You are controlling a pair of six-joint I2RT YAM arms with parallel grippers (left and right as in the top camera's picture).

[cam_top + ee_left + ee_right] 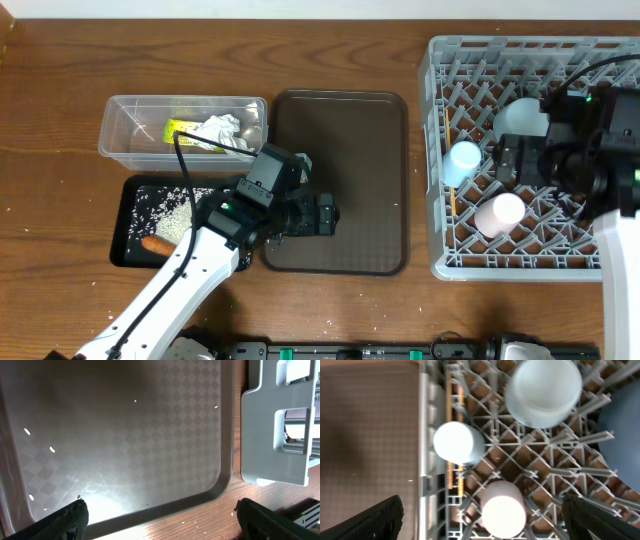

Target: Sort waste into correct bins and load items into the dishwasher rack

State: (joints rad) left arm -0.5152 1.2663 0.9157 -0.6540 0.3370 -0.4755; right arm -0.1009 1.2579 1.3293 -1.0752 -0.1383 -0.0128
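Note:
The grey dishwasher rack (pixel 530 255) holds a white bowl (pixel 543 392), a light blue cup (pixel 457 442), a pink cup (pixel 503 510), a blue plate (pixel 625 435) and wooden chopsticks (pixel 454 475) along its left wall. My right gripper (pixel 487 522) hangs open above the pink cup, touching nothing. The clear tub (pixel 120 140) contains crumpled tissue (pixel 218 130) and a yellow-green wrapper (pixel 180 130). Rice and a carrot piece (pixel 157 244) lie in the black tray (pixel 125 235). My left gripper (pixel 160 520) is open and empty over the near edge of the brown tray (pixel 125 435).
A few loose rice grains (pixel 192 522) lie on the wooden table by the brown tray's corner. The rack's corner (pixel 280 425) stands close to the right of that tray. The brown tray (pixel 335 120) has only a few specks on it.

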